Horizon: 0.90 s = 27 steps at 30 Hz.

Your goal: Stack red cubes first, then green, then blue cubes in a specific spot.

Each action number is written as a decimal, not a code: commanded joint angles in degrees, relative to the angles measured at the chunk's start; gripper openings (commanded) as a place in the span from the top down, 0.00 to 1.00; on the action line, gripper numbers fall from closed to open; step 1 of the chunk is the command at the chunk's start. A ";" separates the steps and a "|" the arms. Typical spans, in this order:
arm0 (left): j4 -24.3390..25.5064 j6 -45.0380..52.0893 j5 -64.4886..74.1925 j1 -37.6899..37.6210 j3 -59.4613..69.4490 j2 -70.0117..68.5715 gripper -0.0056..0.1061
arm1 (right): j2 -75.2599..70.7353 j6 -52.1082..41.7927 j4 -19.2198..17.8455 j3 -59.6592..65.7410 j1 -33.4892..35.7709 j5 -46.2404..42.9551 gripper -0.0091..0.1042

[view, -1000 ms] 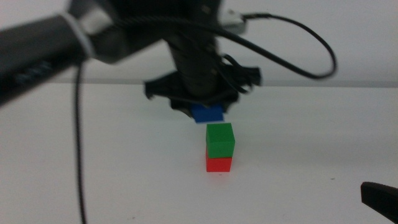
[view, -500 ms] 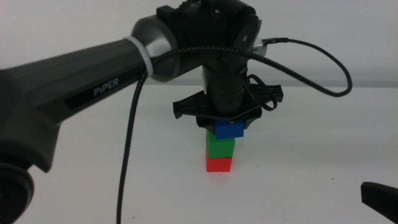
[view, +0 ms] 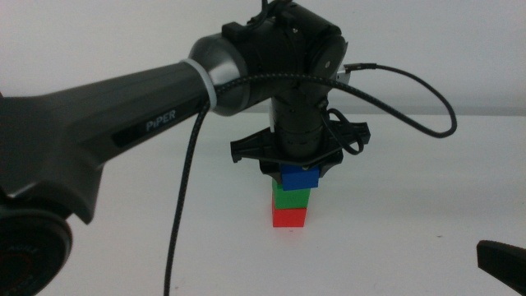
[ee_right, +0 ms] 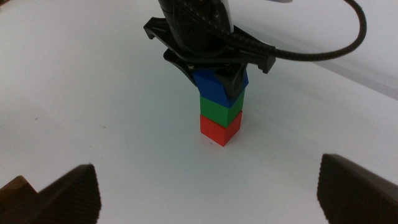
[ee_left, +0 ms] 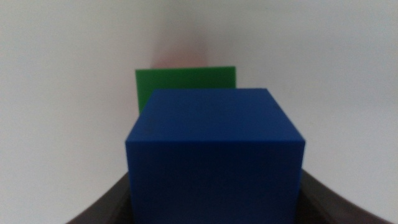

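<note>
The red cube (view: 289, 217) sits on the white table with the green cube (view: 291, 198) stacked on it. My left gripper (view: 297, 175) comes from above and is shut on the blue cube (view: 297, 177), which rests on or just above the green cube. The left wrist view shows the blue cube (ee_left: 214, 149) between the jaws, with the green cube (ee_left: 185, 84) beyond it. The right wrist view shows the stack: blue (ee_right: 214, 86), green (ee_right: 219, 109), red (ee_right: 219, 129). My right gripper (ee_right: 205, 186) is open and waits near the table's front right corner (view: 501, 261).
The left arm's black cable (view: 415, 86) loops to the right of the stack. A second cable (view: 182, 205) hangs down on the left. White tabletop (view: 394, 222) surrounds the stack.
My left gripper has carried the blue cube from up and left of the stack to right over the green cube and lowered it onto it. The right gripper has not moved.
</note>
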 commanded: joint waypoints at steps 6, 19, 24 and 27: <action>1.50 -0.34 5.29 0.35 -0.47 1.32 0.97 | -0.23 -0.03 -0.07 -0.01 -0.32 -0.58 0.10; 1.61 2.86 5.29 0.44 -0.47 2.85 0.86 | -0.23 -0.03 -0.07 -0.01 -0.32 -0.58 0.10; 2.09 3.13 5.29 0.44 -0.47 2.85 0.61 | -0.23 -0.03 -0.07 -0.01 -0.32 -0.58 0.10; 2.41 4.51 5.29 0.44 -0.47 2.85 0.47 | -0.23 -0.03 -0.07 -0.01 -0.32 -0.58 0.10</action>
